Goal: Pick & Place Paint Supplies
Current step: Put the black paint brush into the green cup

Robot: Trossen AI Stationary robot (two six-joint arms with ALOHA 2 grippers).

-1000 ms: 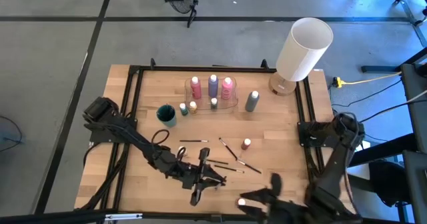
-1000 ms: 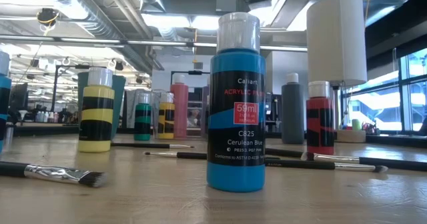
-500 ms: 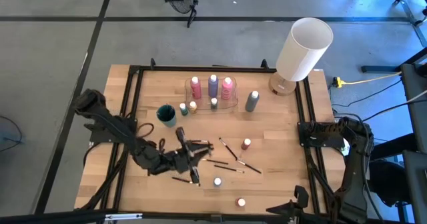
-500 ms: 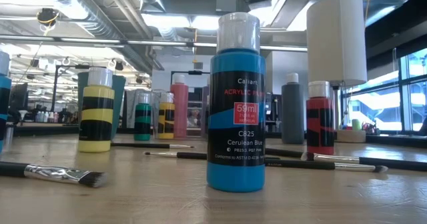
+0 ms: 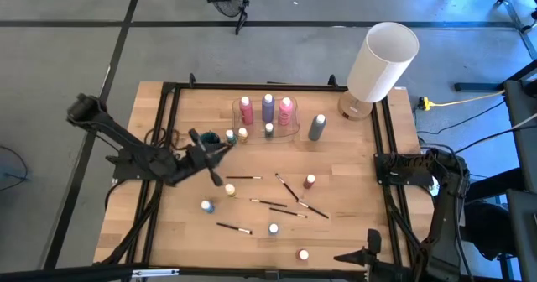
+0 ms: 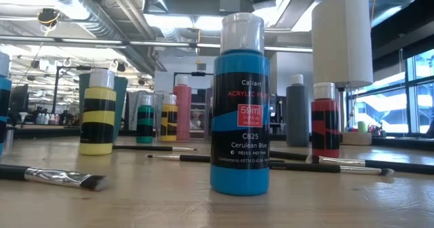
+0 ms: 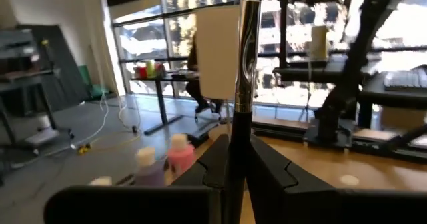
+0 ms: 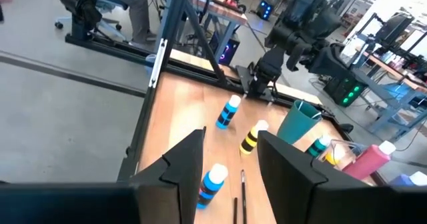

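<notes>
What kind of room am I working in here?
Probably an open lab or workshop: bare ceiling ducts overhead, a taped concrete floor around the table, and equipment benches behind.

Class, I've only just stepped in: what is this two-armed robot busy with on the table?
It is sorting paint supplies. The left gripper is shut on a paintbrush, holding it upright near the teal cup. The right gripper hangs open and empty over the table's near right part. Several small bottles and brushes lie scattered on the wooden table, including a blue bottle.
</notes>
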